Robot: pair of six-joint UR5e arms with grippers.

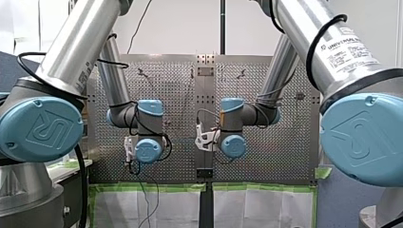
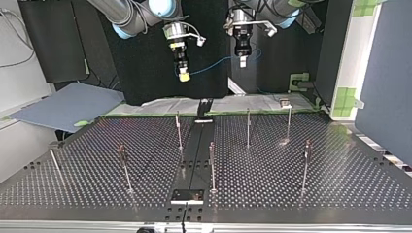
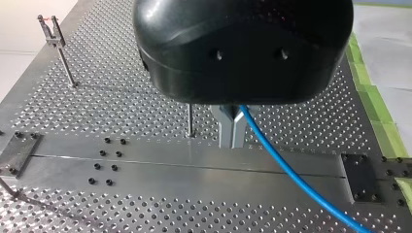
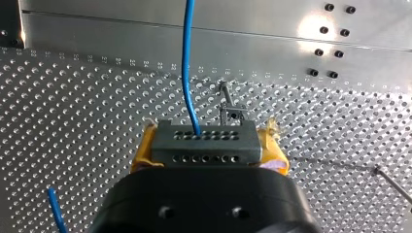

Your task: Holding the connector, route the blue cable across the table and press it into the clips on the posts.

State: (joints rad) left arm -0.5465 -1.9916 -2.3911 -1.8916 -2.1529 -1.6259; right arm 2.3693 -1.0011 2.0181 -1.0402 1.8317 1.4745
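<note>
Up at the top view's left, my right pincer (image 2: 183, 74) pinches the grey connector (image 4: 204, 142), 2 rows of small holes in its face, between yellow pads (image 4: 142, 154). A thin blue cable (image 2: 218, 62) sags across to my left pincer (image 2: 242, 61), whose metal fingers (image 3: 228, 128) squeeze it, both high above the perforated surface (image 2: 291, 184).

Posts (image 2: 212, 165) are standing spread over the table (image 2: 340, 184). Above its far edge, in the top view, my right gripper (image 2: 183, 76) is hanging left of my left gripper (image 2: 242, 63), the cable (image 2: 214, 63) sagging between them, the connector (image 4: 204, 142) sitting between the right one's fingers.
</note>
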